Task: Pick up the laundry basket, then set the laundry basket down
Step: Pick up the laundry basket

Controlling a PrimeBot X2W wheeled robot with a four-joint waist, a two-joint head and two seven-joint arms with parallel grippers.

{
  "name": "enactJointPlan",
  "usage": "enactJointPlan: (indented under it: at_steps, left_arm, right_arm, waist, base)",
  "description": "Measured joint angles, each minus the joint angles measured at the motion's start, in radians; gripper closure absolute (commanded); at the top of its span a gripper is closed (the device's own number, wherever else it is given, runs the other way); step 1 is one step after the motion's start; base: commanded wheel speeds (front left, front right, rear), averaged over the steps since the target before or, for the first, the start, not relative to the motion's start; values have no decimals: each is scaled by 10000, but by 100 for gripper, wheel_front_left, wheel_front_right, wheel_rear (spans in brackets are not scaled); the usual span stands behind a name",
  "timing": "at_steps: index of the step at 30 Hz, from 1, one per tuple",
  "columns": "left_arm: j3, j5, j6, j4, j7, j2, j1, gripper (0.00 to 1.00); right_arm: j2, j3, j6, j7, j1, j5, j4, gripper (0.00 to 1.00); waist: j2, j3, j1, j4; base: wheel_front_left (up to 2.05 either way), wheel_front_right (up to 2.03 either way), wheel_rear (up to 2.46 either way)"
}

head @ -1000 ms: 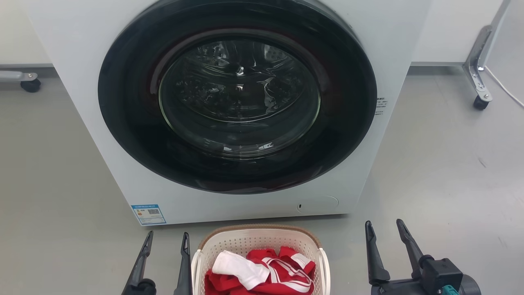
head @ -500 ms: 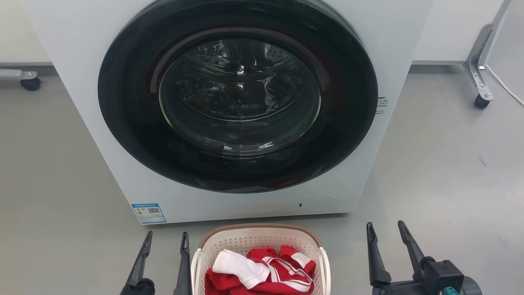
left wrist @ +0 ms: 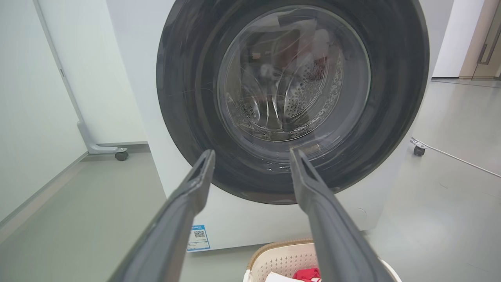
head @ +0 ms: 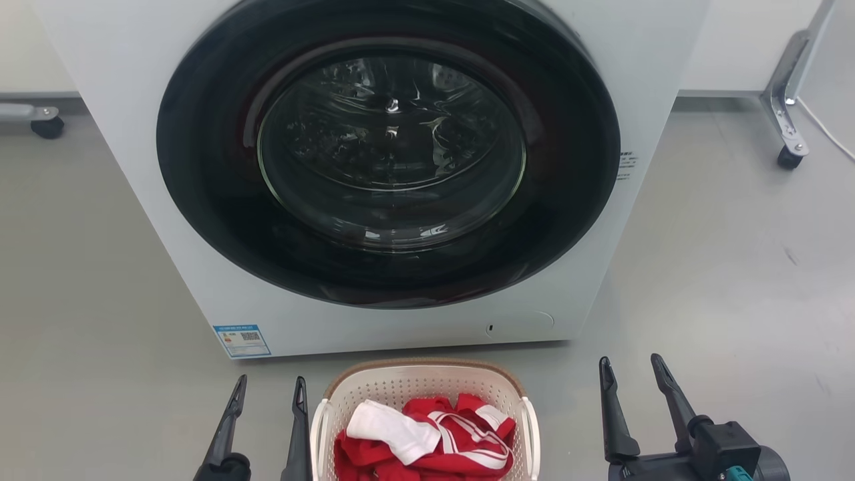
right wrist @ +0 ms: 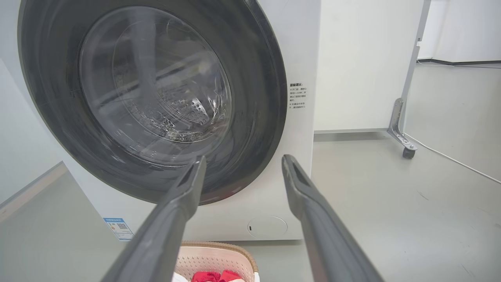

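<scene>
Seems to be at the very beginning of the task. As for the laundry basket [head: 414, 391]: stands on the floor [head: 701, 267], at the near middle, just in front of the washing machine [head: 120, 167], with red clothes [head: 461, 454] and a white cloth [head: 391, 434] inside. As for the left pincer [head: 270, 387]: hovers just left of the laundry basket, fingers apart, clamped on nothing; inner finger very close to the left handle [head: 319, 427], impossible to tell whether touching. As for the right pincer [head: 631, 364]: also apart and empty, well to the right of the laundry basket, clear of the right handle [head: 532, 434]. No grasp yet on either handle, no lift, no setting down. Left to do, probably: bring both pincers to the handles, close them, raise the laundry basket level so as not to spill the clothes, then put it down on the floor.
</scene>
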Motion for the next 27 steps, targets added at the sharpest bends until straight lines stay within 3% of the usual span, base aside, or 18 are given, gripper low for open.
enactJointPlan:
  at_steps: [14, 27]
  left_arm:
    - [2, -63, -8, -63, 0, -19, -522, 0]
    - [23, -132, -286, 1110, 0, -56, -2168, 0]
  right_arm:
    - [-8, -249, 180, -2, -672, -84, -238, 0]
    - [-153, -564, 445, -42, -1757, -136, 537, 0]
  waist:
    - [1, 1171, 2, 50]
    - [1, 2828, 3, 139]
  base:
    - [0, 0, 0]
    - [0, 0, 0]
